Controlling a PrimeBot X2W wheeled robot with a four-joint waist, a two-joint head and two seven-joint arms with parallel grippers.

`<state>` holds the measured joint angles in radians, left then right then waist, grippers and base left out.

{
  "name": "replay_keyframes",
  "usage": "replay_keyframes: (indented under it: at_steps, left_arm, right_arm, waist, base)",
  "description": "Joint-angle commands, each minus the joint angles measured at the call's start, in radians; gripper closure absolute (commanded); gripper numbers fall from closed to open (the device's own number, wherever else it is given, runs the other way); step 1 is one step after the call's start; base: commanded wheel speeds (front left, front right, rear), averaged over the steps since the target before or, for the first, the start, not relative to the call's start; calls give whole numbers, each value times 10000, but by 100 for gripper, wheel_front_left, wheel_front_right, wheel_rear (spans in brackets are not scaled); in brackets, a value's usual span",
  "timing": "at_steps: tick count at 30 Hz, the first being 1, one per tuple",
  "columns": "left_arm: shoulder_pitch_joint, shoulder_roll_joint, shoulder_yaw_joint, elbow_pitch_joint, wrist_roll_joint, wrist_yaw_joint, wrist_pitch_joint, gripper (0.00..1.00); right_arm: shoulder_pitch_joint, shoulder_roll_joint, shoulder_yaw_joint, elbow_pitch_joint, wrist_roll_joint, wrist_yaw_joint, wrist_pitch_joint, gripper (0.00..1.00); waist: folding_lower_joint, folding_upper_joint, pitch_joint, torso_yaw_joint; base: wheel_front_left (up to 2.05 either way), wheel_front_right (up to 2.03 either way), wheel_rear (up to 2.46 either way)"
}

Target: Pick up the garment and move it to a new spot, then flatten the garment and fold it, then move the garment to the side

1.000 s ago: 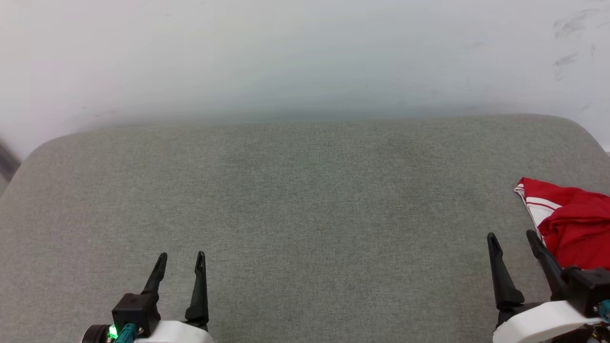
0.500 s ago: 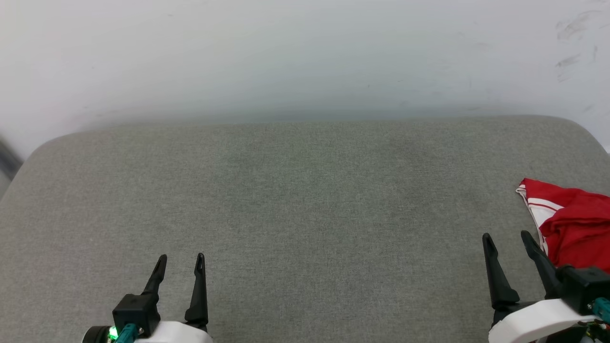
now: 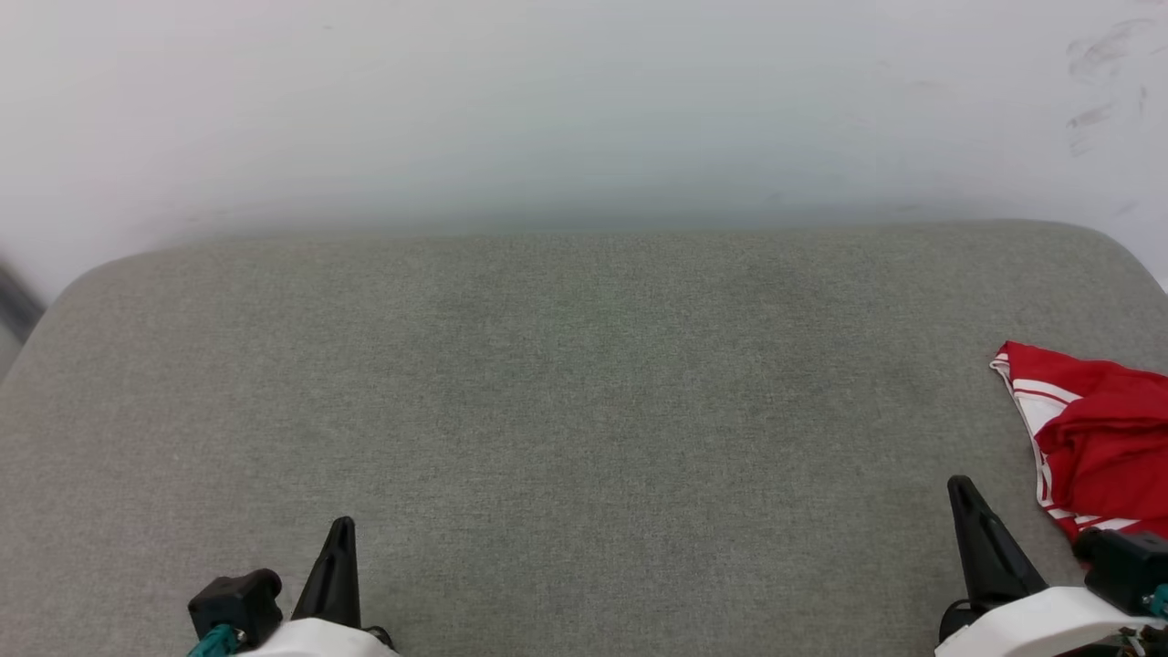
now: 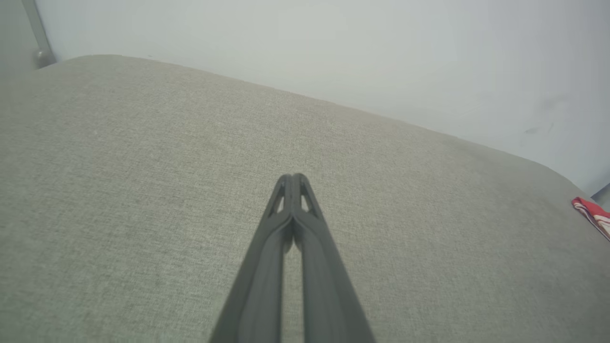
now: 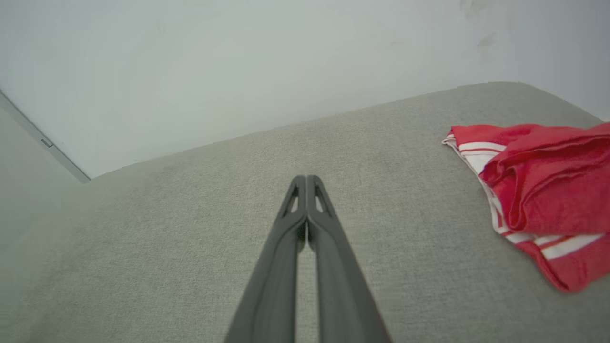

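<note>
The garment [image 3: 1100, 429], red with white striped trim, lies crumpled at the right edge of the grey padded bench [image 3: 584, 383], partly out of sight. Near it, to its left, the right gripper [image 3: 960, 488] hovers with its fingers pressed together, holding nothing. Well apart, across the bench, the left gripper [image 3: 340, 529] is likewise pinched closed and empty.
</note>
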<state>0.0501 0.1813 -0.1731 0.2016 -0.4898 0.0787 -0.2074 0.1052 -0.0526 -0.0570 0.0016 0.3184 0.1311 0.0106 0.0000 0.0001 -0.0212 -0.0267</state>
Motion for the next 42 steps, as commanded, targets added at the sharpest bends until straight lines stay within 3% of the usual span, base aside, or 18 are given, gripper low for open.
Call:
replay_keyframes:
  at_steps: [1,21,42]
  left_arm:
    - [-321,16,147,-110,-310,-72,63,100]
    - [-690,-335,881,23,-3210,-618,906,100]
    - [-987,-632,1499,144,-5653,-1074,1615,100]
  right_arm:
    - [-338,-13,-40,-84,370,-1,31,100]
    - [-850,-26,-158,575,3737,-2,277,100]
    - [-1259,-27,-272,1139,6552,-2,497,100]
  waist:
    - [0,-1,2,2]
    - [0,-1,44,49]
    - [0,-1,89,98]
  base:
    - [0,0,0]
    - [0,0,0]
    - [0,0,0]
